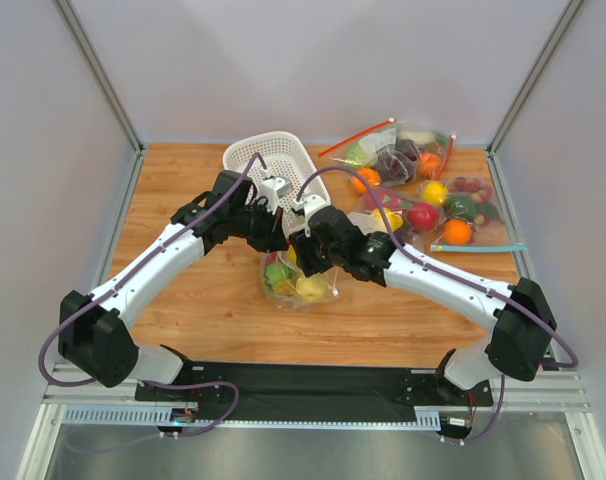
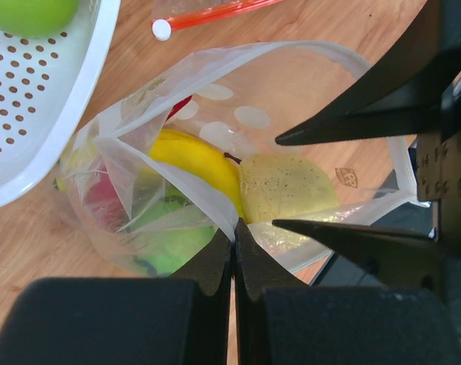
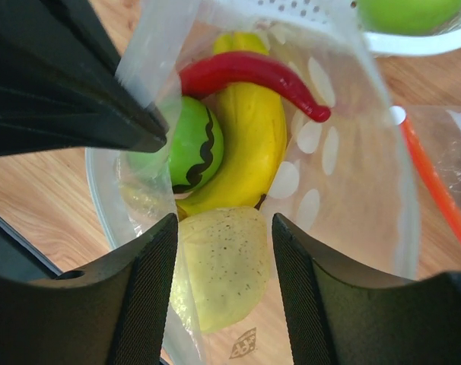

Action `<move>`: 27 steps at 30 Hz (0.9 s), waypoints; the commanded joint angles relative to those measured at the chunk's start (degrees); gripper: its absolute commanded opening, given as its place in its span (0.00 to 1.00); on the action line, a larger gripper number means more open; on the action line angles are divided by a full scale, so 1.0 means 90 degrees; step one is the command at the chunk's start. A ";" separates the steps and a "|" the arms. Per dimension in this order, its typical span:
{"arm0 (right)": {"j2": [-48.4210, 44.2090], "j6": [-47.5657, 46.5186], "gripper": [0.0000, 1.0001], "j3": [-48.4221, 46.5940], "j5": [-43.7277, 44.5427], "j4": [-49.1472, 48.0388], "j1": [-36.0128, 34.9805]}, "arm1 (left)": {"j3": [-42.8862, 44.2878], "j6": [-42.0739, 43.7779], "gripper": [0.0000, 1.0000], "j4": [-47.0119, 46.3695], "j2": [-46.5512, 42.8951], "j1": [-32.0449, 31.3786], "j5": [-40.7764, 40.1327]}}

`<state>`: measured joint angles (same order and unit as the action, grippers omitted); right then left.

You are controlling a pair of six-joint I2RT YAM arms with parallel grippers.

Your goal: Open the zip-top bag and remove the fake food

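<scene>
The polka-dotted zip-top bag (image 1: 298,285) lies open on the wooden table between both arms. My left gripper (image 2: 234,226) is shut on its near rim and holds the mouth open. Inside lies the fake food: a yellow banana (image 3: 253,144), a red chili (image 3: 253,72), a green watermelon (image 3: 189,144) and a yellowish round fruit (image 3: 223,266). My right gripper (image 3: 224,220) reaches into the mouth with its fingers (image 3: 299,266) still above the yellowish fruit. Neither finger touches it yet. From the left wrist, the right fingers (image 2: 344,125) are open above that fruit (image 2: 287,186).
A white perforated basket (image 1: 268,165) stands just behind the bag, with a green apple (image 3: 405,11) in it. Several undotted bags of fruit (image 1: 423,190) with red and blue zip strips lie at the back right. A red zip strip (image 2: 215,11) lies close to the bag.
</scene>
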<state>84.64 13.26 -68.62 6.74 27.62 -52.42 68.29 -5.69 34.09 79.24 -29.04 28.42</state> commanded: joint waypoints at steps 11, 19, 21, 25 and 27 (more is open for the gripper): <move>-0.0059 0.0372 0.59 0.0144 0.0237 0.0213 -0.0357 | 0.0059 0.0037 0.00 -0.0067 -0.0191 0.0033 0.0182; -0.0088 0.0772 0.64 0.0427 0.0101 0.0193 -0.0571 | 0.0039 0.0008 0.00 -0.0086 -0.0182 0.0033 0.0172; -0.0156 0.0841 0.66 0.0514 0.0052 0.0174 -0.0630 | 0.0049 -0.0002 0.00 -0.0096 -0.0201 0.0043 0.0172; -0.0303 0.1065 0.75 0.0729 -0.0202 -0.0069 -0.0689 | 0.0029 -0.0022 0.00 -0.0106 -0.0201 0.0043 0.0182; -0.0332 0.1105 0.83 0.0827 -0.0251 -0.0177 -0.0728 | 0.0029 -0.0012 0.00 -0.0106 -0.0191 0.0043 0.0191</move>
<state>83.85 20.99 -62.57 6.52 28.29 -58.11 68.29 -5.85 34.52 79.24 -29.06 29.71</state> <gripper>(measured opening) 0.798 0.006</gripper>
